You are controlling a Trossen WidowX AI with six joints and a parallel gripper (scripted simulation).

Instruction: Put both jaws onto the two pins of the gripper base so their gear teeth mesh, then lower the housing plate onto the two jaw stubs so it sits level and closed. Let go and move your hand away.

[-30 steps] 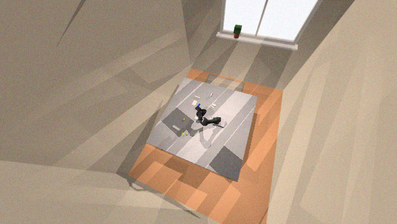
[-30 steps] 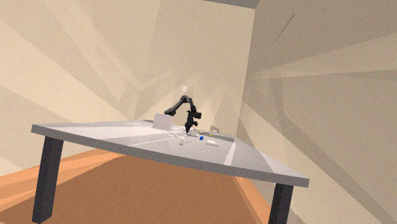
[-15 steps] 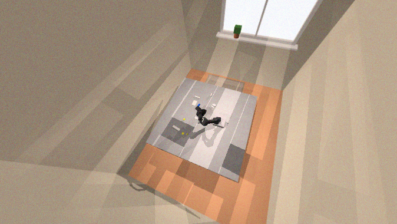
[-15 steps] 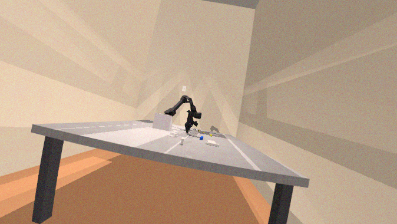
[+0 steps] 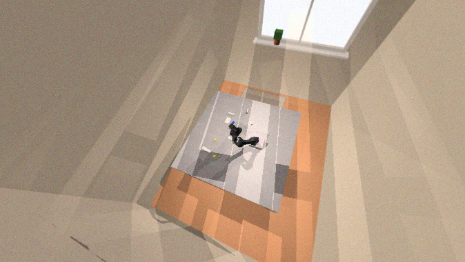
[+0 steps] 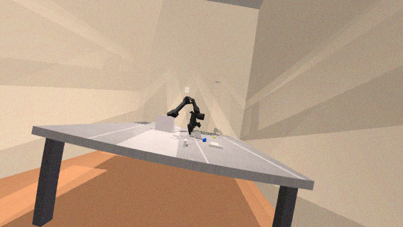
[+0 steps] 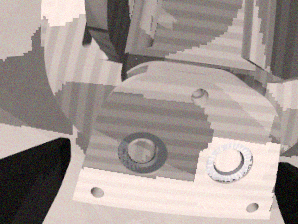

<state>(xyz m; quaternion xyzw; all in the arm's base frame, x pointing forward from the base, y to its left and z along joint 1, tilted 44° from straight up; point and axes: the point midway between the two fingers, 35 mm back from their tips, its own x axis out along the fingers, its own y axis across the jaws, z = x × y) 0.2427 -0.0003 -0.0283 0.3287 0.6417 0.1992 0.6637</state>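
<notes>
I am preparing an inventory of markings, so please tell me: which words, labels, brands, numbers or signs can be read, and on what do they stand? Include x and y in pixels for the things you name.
There are none that I can read.
The small white plate on the wall (image 6: 186, 89) has a faint mark, too small to read.

A potted plant (image 5: 278, 36), a green block of foliage in a reddish-brown pot, stands on the white windowsill (image 5: 310, 49) below a bright window (image 5: 286, 18). On the grey table (image 5: 265, 193) (image 6: 149, 155) lies a small blue object (image 5: 233, 122) (image 6: 204, 140), with small yellow pieces (image 5: 214, 156) (image 6: 214, 137) well apart from it.
</notes>
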